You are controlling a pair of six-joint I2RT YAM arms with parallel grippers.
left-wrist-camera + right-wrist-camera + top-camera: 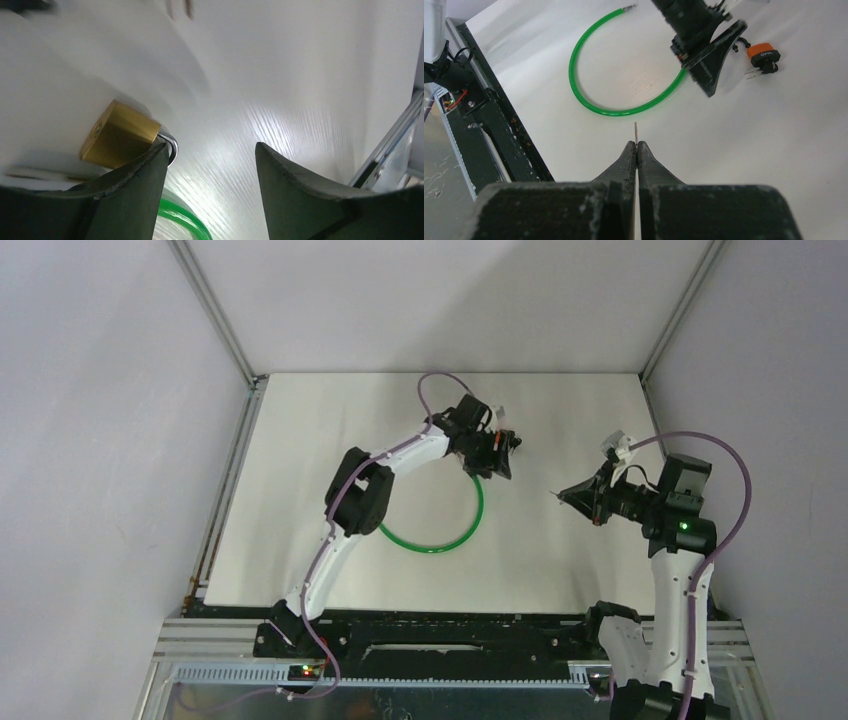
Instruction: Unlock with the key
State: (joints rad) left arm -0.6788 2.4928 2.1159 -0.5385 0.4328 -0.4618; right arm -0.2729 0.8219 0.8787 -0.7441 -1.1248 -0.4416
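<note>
one brass padlock (120, 136), one key (636, 131), one green cable (599, 100)

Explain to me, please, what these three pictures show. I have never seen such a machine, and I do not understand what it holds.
These are two robot arms fixed at the near edge of a white table. One picture looks down from above; each of the other two comes from a camera on an arm's wrist.

On the table lies a green cable bent into a curve. The left wrist picture shows a brass padlock beside one finger of the left gripper, which is open and grips nothing between its fingers. The right gripper is shut on a thin metal piece, probably the key seen edge-on. Its camera also shows a small orange thing beyond the left arm; what it is I cannot tell.
</note>
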